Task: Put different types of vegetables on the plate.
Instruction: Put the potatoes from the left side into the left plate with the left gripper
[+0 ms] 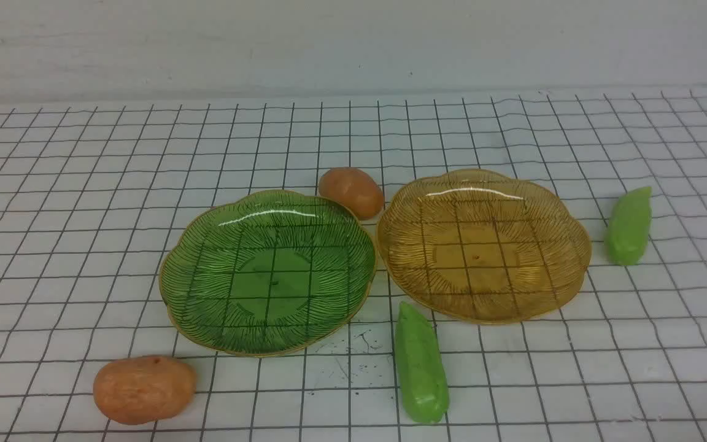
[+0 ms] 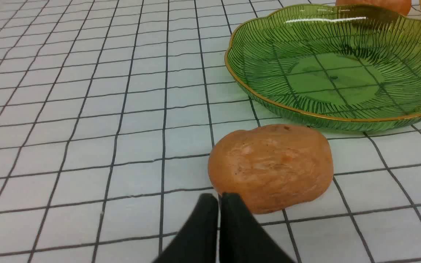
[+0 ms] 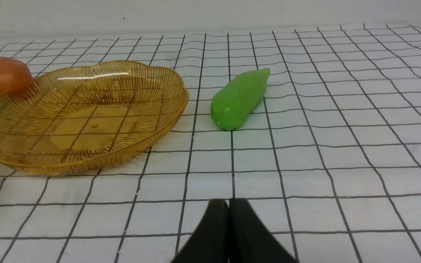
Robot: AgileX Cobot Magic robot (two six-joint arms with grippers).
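Note:
A green glass plate (image 1: 206, 294) and an amber glass plate (image 1: 550, 215) sit side by side, both holding nothing. One orange-brown potato (image 1: 143, 389) lies near the front left; a second (image 1: 352, 191) lies behind the gap between the plates. One green pod (image 1: 421, 365) lies in front between the plates; another (image 1: 628, 226) lies right of the amber plate. Neither gripper shows in the front view. My left gripper (image 2: 219, 197) is shut and empty, just short of the near potato (image 2: 270, 166), with the green plate (image 2: 243, 78) beyond. My right gripper (image 3: 228, 202) is shut and empty, short of the right pod (image 3: 239, 98).
A white cloth with a black grid (image 1: 71, 184) covers the table. A pale wall (image 1: 353, 43) rises behind it. Small dark scribble marks (image 1: 353, 350) lie on the cloth in front of the green plate.

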